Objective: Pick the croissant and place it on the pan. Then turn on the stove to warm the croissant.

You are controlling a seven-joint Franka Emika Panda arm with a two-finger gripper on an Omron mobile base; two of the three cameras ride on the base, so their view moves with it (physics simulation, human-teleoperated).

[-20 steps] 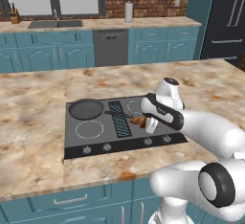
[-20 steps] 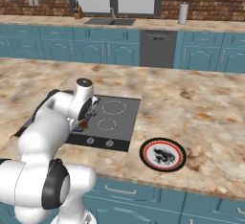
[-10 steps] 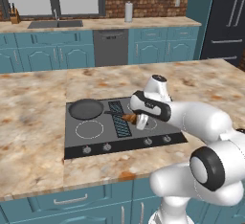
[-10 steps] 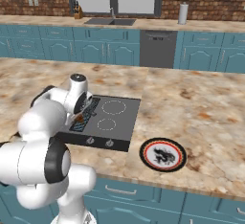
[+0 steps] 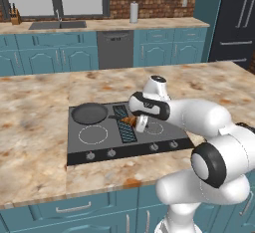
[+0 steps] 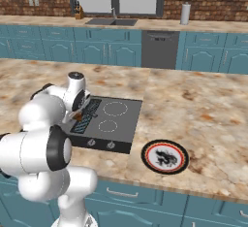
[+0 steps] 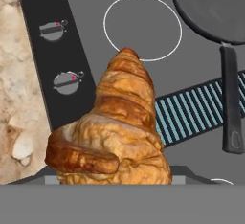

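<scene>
A marbled kitchen island carries the stove [image 5: 124, 130]. Above its ribbed grille [image 7: 201, 110] hangs the gripper [image 5: 135, 122], shut around the croissant [image 7: 115, 132], which is lifted clear of the glass. Beyond the croissant's tip lies a white burner ring [image 7: 142, 27]; the pan [image 5: 89, 113] sits farther off, its handle [image 7: 230, 98] pointing back toward the gripper.

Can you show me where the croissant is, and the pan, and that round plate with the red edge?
croissant [image 7: 122, 122], hand view, middle of pastry.
pan [image 5: 89, 113], left base view, dark inside.
plate [image 6: 165, 156], right base view, its centre.
</scene>
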